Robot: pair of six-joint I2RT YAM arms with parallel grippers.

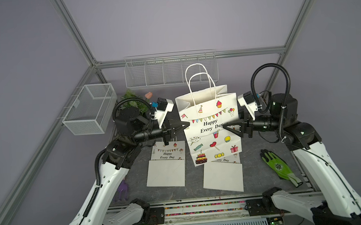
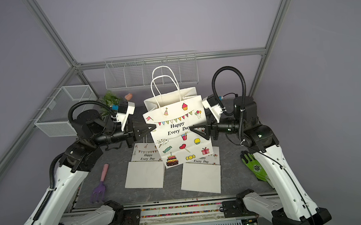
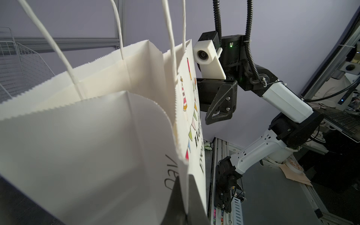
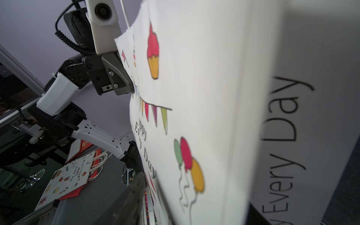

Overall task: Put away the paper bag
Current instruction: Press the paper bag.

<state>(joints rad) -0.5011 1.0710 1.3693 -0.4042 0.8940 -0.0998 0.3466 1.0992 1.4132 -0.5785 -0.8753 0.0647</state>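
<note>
Far jaw of right gripper [image 1: 225,125] behind paper bag [image 1: 211,137], grip unclear

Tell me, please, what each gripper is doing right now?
Left gripper: closed on one edge of the paper bag.
Right gripper: open, astride the paper bag's opposite edge, not yet clamped.

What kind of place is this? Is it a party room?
Probably a robot test lab, not a party room: a left arm and right arm work inside a metal frame, with a wire basket hung on it.
</note>
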